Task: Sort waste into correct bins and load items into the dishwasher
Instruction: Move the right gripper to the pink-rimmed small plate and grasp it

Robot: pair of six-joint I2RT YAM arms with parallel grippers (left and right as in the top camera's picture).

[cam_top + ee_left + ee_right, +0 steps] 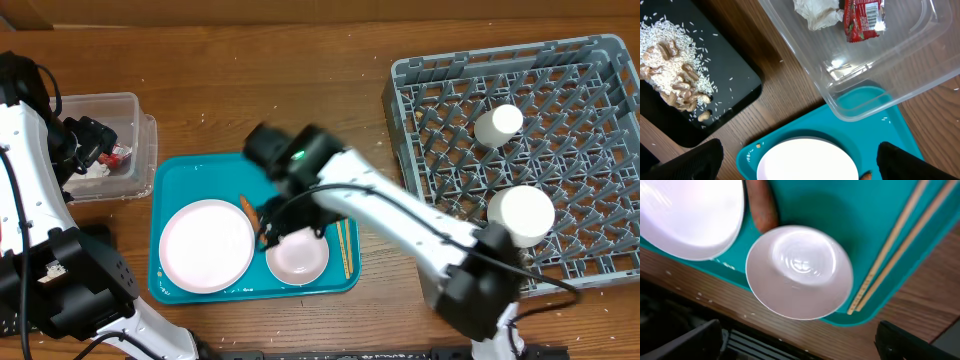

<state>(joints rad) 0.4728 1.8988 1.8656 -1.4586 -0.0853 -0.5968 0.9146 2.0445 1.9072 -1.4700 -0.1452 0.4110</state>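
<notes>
The right tool [797,330] hangs wide open and empty over the small white bowl [800,272]. The bowl sits mid-frame on the teal tray [840,210], close to the tray's lower edge. An orange food scrap [761,207] touches the bowl's upper left and chopsticks [888,245] lie to its right. The likely risks are a finger trapping the scrap, or the glossy rim slipping and skidding off onto the bench. The left tool [800,150], also spread and empty, hovers by the clear bin [900,70].
</notes>
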